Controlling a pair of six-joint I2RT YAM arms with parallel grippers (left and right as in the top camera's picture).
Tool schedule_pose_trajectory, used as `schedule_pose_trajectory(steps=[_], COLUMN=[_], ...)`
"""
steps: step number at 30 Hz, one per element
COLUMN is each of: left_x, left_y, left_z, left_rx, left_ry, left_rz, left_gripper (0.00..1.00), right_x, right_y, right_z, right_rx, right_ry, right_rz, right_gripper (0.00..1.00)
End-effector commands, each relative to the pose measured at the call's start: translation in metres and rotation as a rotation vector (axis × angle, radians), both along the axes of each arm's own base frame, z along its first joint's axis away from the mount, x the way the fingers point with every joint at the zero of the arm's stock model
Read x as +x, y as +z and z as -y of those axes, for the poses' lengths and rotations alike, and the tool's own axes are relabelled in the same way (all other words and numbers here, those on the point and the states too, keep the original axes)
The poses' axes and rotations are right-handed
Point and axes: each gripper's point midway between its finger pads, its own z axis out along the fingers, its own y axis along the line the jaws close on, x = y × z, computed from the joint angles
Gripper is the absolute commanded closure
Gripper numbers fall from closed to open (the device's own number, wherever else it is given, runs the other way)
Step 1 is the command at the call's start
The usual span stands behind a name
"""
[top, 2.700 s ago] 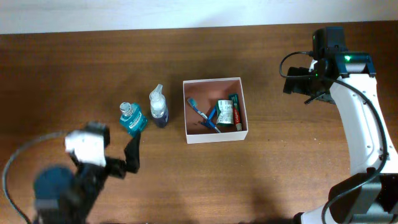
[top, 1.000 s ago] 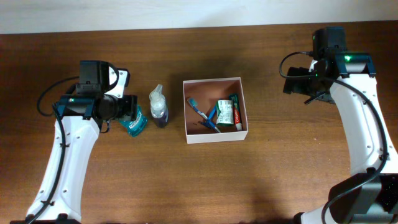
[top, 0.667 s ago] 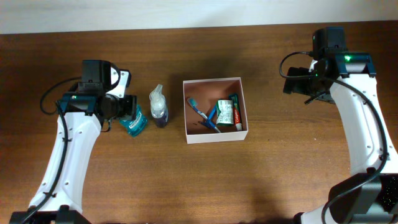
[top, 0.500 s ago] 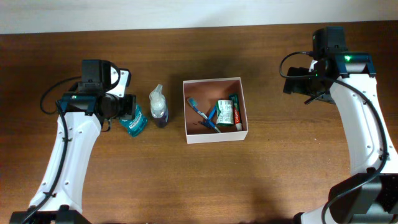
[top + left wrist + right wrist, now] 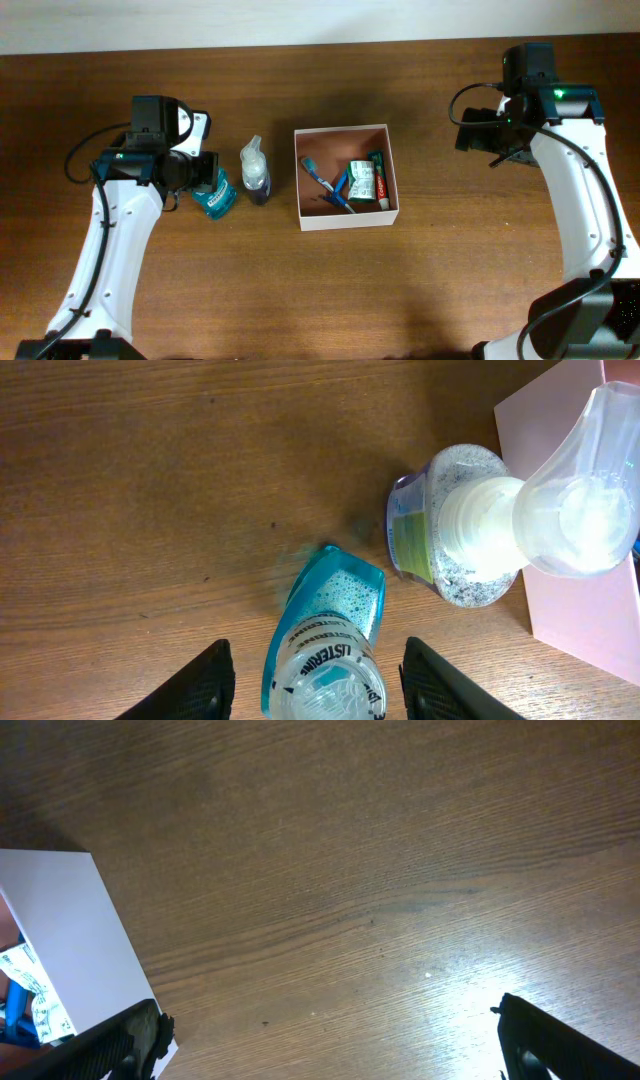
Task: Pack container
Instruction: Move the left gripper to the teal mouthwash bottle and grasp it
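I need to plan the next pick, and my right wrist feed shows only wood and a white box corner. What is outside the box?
Observer: Two bottles stand left of the container: a teal mouthwash bottle, and a clear pump bottle nearer the box.
Operator: Is the left arm holding either?
Observer: No. The left gripper is open, with the mouthwash bottle between its jaws and a gap on each side.
Operator: What is packed so far?
Observer: A blue toothbrush, a green-and-white packet and a red toothpaste tube lie in the container.
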Motion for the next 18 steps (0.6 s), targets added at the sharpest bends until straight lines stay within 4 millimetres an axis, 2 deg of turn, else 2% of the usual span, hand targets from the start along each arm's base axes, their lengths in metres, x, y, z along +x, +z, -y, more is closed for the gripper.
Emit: schedule_pose_trajectory(steps=[1, 11, 18], left_x=[0.0036, 0.0023, 0.0024], left_y=[0.0047, -0.0012, -0.0029], left_z=[0.0007, 0.0007, 0.0023], left_rx=[0.002, 0.003, -0.005], left_ry=[-0.009, -0.009, -0.013], left_rz=[0.013, -0.009, -0.014], left_gripper=[0.46, 0.45, 0.48], right_x=[0.0003, 0.0003, 0.0003], right_y=[0.0061, 0.0061, 0.0061], right_z=[0.0036, 0.0036, 0.0036], right_rx=[-0.012, -0.012, -0.012], right_ry=[-0.009, -0.009, -0.009], right_rz=[0.017, 0.016, 0.017], right_gripper=[0.02, 0.02, 0.02])
